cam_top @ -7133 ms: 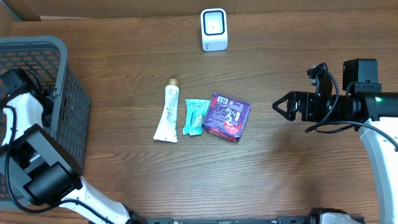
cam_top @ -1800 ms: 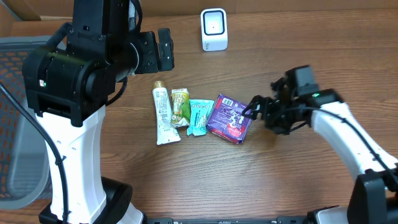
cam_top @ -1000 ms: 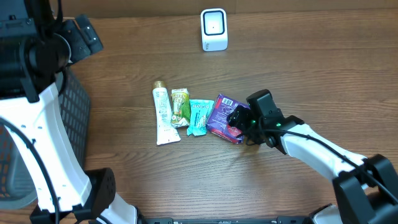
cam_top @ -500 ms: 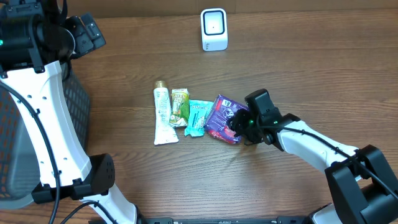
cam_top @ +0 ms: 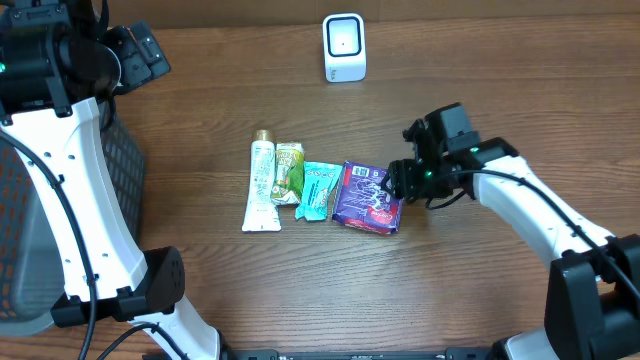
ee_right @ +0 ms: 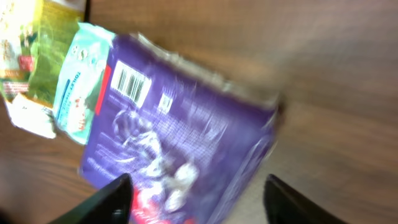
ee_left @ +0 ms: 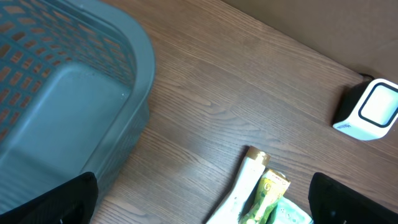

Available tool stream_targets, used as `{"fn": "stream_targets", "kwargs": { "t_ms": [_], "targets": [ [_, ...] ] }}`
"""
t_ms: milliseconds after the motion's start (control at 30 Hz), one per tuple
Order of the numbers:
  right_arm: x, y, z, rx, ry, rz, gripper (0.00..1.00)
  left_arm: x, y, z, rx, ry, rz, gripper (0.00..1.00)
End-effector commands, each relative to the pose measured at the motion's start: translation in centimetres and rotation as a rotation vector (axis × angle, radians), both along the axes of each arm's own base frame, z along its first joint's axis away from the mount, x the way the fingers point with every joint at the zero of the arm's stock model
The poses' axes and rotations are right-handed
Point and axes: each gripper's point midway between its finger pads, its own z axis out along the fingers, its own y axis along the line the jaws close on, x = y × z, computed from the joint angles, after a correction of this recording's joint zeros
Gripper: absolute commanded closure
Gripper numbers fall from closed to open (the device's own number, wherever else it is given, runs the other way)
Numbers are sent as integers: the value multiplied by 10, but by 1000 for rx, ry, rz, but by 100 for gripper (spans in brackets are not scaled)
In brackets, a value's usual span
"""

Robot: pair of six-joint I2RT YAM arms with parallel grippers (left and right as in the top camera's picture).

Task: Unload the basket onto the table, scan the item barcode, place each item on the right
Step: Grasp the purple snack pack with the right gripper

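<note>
Right end effector spread at the purple packet

Right end effector sits at the right end of the purple packet, its fingers well apart and not clamped on it. The packet lies flat on the counter, barcode up, touching the teal packet. Left end effector hangs wide open and empty above the basket, well apart from the white scanner.

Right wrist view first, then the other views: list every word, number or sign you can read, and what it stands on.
"TOILE…": on the teal packet; the rest is blurred.
Barcode on the purple package: bars show, but the digits are too small to read.
Other print on the purple package: blurred.
Green packet, white tube: print too small to read.
Scanner: no text visible.
</note>
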Motion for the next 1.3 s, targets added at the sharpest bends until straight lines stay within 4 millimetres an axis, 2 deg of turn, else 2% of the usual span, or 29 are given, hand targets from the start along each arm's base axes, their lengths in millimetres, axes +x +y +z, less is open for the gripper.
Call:
{"fn": "stream_targets", "kwargs": {
  "t_ms": [0, 67, 167, 233, 300, 400, 533, 667, 733, 833, 1000, 1267],
  "targets": [
    [22, -16, 7, -64, -150, 134, 23, 1, 0, -2, -18, 2, 13, 0],
    [24, -12, 14, 26, -126, 93, 16, 1, 0, -2, -18, 2, 13, 1],
    [18, -3, 23, 176, -12, -26, 11, 1, 0, -2, -18, 2, 13, 0],
    [7, 0, 23, 239, 141, -173, 1, 1, 0, -2, -18, 2, 13, 0],
    [-10, 2, 18, 254, 294, -283, 0, 1, 0, -2, -18, 2, 13, 0],
    [-47, 14, 10, 225, 437, -265, 0, 1, 0, -2, -18, 2, 13, 0],
    [-86, 29, -3, 141, 502, -159, 0, 1, 0, -2, -18, 2, 14, 1],
    [-103, 35, -17, 17, 470, -99, 5, 1, 0, -2, -18, 2, 14, 0],
    [-104, 29, -26, -81, 429, -107, 5, 1, 0, -2, -17, 2, 14, 1],
    [-94, 12, -40, -232, 351, -159, 5, 1, 0, -2, -18, 2, 14, 0],
    [-80, -11, -58, -372, 286, -196, 4, 1, 0, -2, -18, 2, 14, 0],
    [-48, -56, -64, -528, 171, -293, 1, 1, 0, -2, -18, 2, 14, 0]
  ]
}}
